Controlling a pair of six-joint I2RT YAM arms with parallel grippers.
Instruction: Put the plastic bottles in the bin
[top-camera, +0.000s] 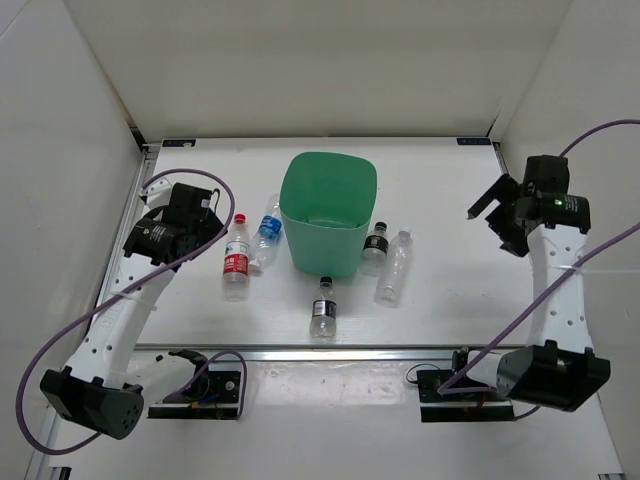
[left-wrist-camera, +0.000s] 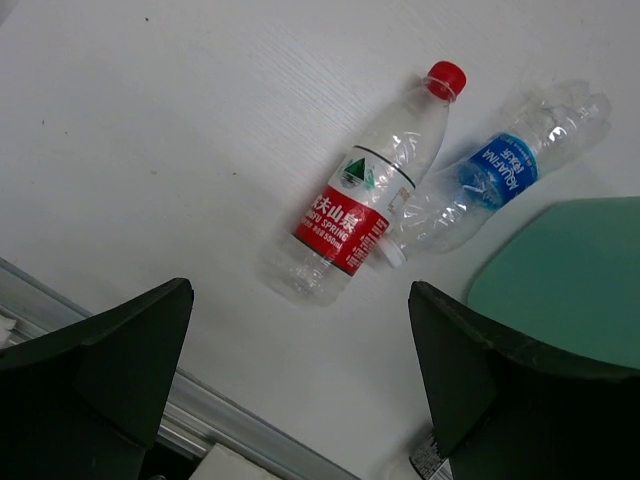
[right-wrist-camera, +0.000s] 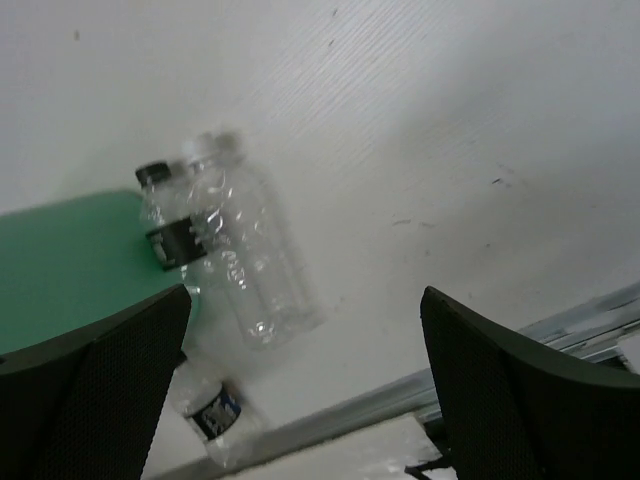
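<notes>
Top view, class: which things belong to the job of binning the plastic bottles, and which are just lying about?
Belong to the job: green bin; red-label bottle; blue-label bottle; far black-cap bottle; near black-cap bottle; plain bottle.

Just lying about: nothing loose, only fixtures: purple cable; metal rail.

Left arm slants up from its near-left base, elbow low, wrist leaning inward. Left gripper points down, jaws wide apart. Right arm stands steeper from the near-right base. Right gripper is raised, angled inward and down, jaws likewise spread wide.
</notes>
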